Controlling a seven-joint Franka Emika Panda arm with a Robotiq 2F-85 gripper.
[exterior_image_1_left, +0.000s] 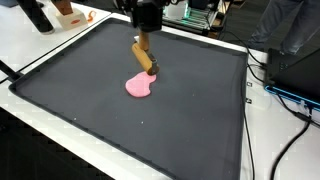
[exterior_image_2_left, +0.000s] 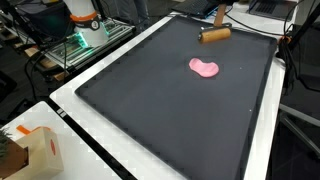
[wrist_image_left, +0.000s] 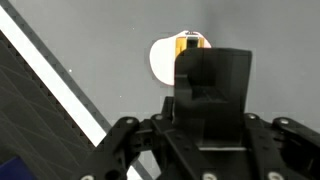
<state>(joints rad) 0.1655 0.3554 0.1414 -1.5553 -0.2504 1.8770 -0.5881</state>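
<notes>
One hand (exterior_image_1_left: 144, 33), clamped on a wooden roller (exterior_image_1_left: 146, 57), hangs near pink dough (exterior_image_1_left: 140, 87) over a dark mat (exterior_image_1_left: 70, 80).

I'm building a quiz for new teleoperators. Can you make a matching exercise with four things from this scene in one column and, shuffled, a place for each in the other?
Things:
1. flat pink dough lump
2. brown wooden roller
3. black rectangular mat
4. black gripper

Places:
A. spread over the white table
B. lying near the middle of the mat
C. right above the roller, at the top of the view
D. tilted, close by the pink lump

Pairs: 1-B, 2-D, 3-A, 4-C
</notes>
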